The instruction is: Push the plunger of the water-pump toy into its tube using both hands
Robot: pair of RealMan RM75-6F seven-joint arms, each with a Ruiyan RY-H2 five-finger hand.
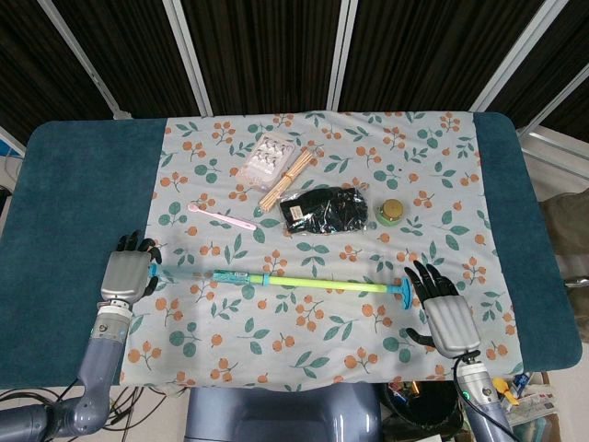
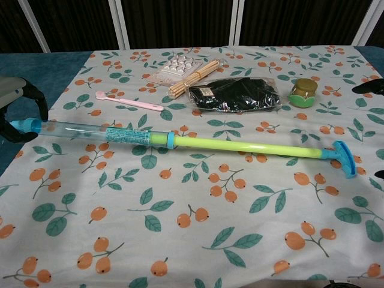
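The water-pump toy lies across the floral cloth. Its clear tube [image 1: 210,274] [image 2: 102,133] is on the left, and a blue collar [image 2: 170,141] joins it to the yellow-green plunger rod [image 1: 327,284] [image 2: 252,147]. The rod is drawn far out and ends in a blue T-handle [image 1: 403,293] [image 2: 344,159]. My left hand [image 1: 127,273] [image 2: 24,105] sits at the tube's capped left end; a finger arches above it and the thumb lies below, without a clear grip. My right hand [image 1: 447,311] is spread flat just right of the handle, not touching it; only its fingertips [image 2: 369,87] show in the chest view.
Behind the toy lie a pink toothbrush [image 1: 224,216], a bundle of wooden sticks [image 1: 287,178], a blister pack [image 1: 267,157], a black packet [image 1: 327,211] and a small green jar [image 1: 392,212]. Teal table [image 1: 83,184] borders the cloth on both sides.
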